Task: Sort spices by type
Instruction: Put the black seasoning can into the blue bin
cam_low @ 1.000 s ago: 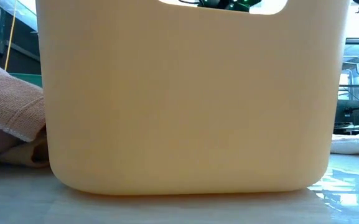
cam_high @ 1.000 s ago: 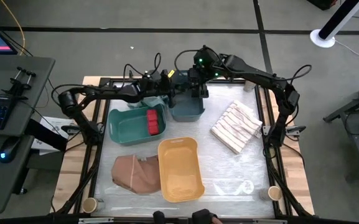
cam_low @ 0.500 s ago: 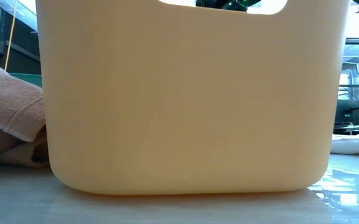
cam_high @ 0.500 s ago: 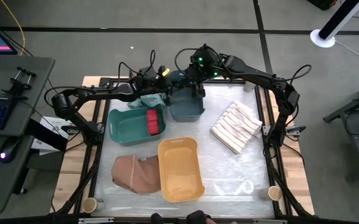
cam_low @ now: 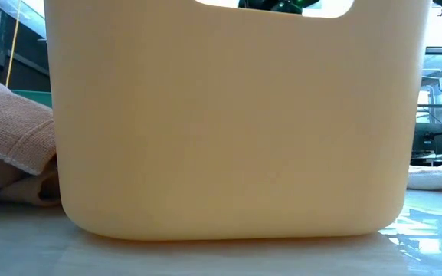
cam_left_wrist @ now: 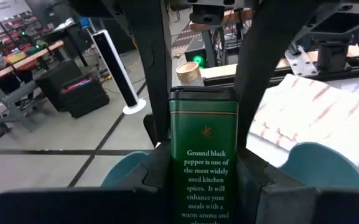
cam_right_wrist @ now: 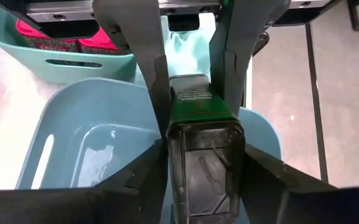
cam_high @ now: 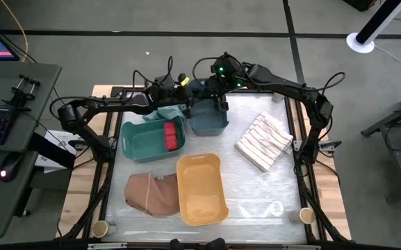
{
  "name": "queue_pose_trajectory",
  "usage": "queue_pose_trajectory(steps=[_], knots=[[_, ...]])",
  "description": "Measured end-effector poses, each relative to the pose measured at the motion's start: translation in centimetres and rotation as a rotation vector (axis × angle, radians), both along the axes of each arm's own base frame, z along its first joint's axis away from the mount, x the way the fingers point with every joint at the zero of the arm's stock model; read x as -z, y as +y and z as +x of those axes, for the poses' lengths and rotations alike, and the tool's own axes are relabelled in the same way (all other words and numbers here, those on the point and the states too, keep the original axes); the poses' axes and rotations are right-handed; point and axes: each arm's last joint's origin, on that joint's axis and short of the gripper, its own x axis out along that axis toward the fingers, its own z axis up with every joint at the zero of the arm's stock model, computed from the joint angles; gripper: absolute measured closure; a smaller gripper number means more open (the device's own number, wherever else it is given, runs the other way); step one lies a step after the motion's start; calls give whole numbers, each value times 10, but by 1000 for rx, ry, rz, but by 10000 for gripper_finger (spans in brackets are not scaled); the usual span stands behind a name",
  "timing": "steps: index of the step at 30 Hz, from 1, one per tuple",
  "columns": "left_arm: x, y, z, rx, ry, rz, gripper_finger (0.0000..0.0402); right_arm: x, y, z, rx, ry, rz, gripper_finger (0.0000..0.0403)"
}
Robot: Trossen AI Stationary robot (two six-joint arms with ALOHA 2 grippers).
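We saw a green black-pepper tin (cam_left_wrist: 203, 163) clamped between the left end effector (cam_left_wrist: 201, 180) fingers, while the right end effector (cam_right_wrist: 199, 134) fingers pressed its sides from the opposite end. Just below the right end effector sat the blue bin (cam_right_wrist: 89, 140); beyond it, red spice boxes (cam_right_wrist: 55, 36). We judged the tin rigid, light and slick, best held on its flat sides.

A dark green black-pepper tin (cam_left_wrist: 203, 155), boxy with a black plastic lid, sits clamped between the fingers of the left tool (cam_left_wrist: 201, 186) and also between those of the right tool (cam_right_wrist: 199, 134), above the blue bin (cam_right_wrist: 92, 149). Two red spice boxes (cam_high: 172, 135) lie side by side in the green bin (cam_high: 141, 142), apart from both tools.
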Motion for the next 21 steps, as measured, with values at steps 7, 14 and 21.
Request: queue_pose_trajectory(steps=[7,14,21], knots=[[0,-4,2,12,8,15,299,0,0,0,5,5,-9,279],[1,-7,3,24,39,89,252,0,0,0,10,9,-7,279],[1,-7,3,17,45,75,207,1,1,-1,7,19,0,279]])
